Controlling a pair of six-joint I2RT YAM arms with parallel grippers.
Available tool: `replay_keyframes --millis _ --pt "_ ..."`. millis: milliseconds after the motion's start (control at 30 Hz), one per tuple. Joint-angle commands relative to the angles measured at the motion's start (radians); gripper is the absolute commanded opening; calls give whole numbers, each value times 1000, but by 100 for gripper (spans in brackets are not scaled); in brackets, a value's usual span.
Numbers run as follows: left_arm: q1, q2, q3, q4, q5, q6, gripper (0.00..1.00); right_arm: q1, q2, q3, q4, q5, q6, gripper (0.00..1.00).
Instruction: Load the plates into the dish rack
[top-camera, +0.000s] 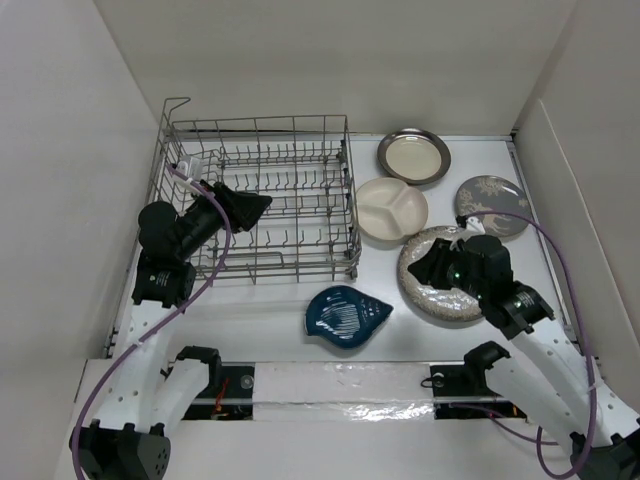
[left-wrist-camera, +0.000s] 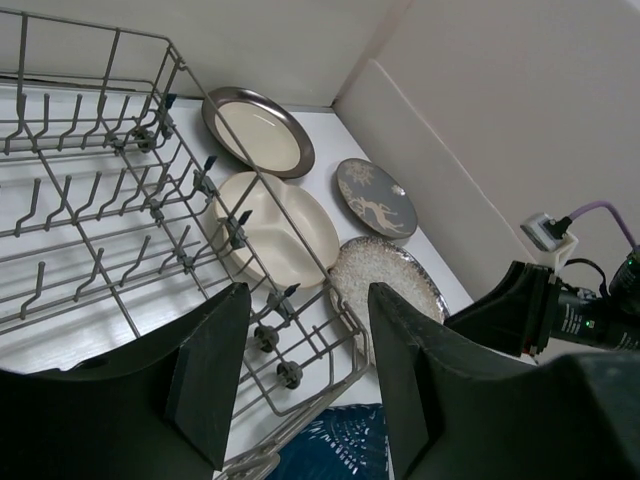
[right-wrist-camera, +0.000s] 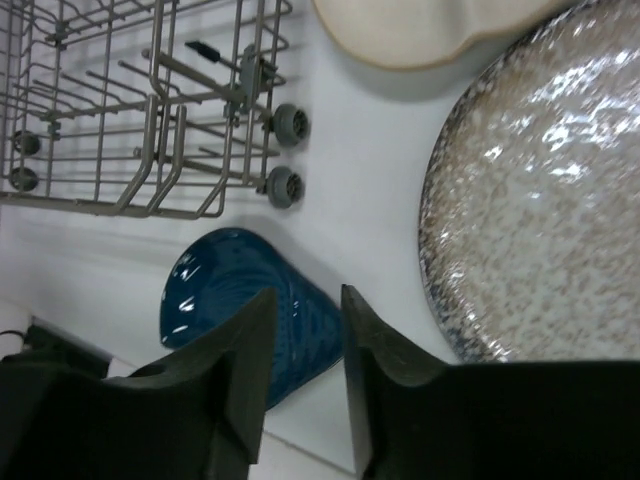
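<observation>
Right gripper (right-wrist-camera: 305, 330) jaws are held apart, empty, at the edge of the speckled plate (right-wrist-camera: 540, 200) lying beside the dish rack (top-camera: 300, 200) (presumably for pickup); left gripper (left-wrist-camera: 308, 330), likewise parted, is poised over the unloaded rack.

I get bright, even overhead light and soft shadows. Glare flecks the large speckled plate (right-wrist-camera: 530, 190); the top view is crisp.
</observation>
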Motion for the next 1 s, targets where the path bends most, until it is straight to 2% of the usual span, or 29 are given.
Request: replay_keyframes --millis 0,133,200,233,267,333,367,433,500,600,633,700,800,833,900,933,967 --pt "3 -2 0 43 12 20 48 40 -19 1 -30 66 58 42" --pt "3 13 0 54 15 13 48 30 -27 -39 54 155 118 46" --pt "3 13 -5 57 10 10 47 -2 -10 -71 138 140 135 41" --pt "3 13 -8 60 8 10 47 -11 1 -76 160 137 136 37" --pt "3 17 -10 61 7 8 46 -20 10 -68 195 137 135 27" --pt "3 21 -11 51 4 10 43 -49 60 -54 235 154 115 15" --pt "3 13 -11 47 4 13 43 -60 84 -41 269 157 106 6" --pt "3 7 -16 44 1 16 40 -91 137 10 295 171 73 0" --pt "3 13 -14 40 -2 17 36 -100 214 56 332 209 43 0" --pt "3 5 -14 34 -5 23 19 -135 291 68 439 253 23 0" --pt "3 2 -13 25 -24 30 9 -146 303 64 473 269 3 0" --pt "3 4 -4 -6 -47 37 0 -184 364 71 553 281 -5 0" --pt "-7 -4 -5 -11 -68 45 0 -264 473 142 564 255 -54 0" --pt "-7 -4 -5 -11 -70 45 0 -279 548 163 562 248 -81 1" --pt "-7 2 -4 -11 -71 39 3 -319 607 214 573 258 -114 19" --pt "-7 1 -5 -8 -70 37 7 -330 659 228 580 255 -123 31" --pt "-7 -5 -8 -2 -68 34 12 -351 705 255 584 264 -128 50"
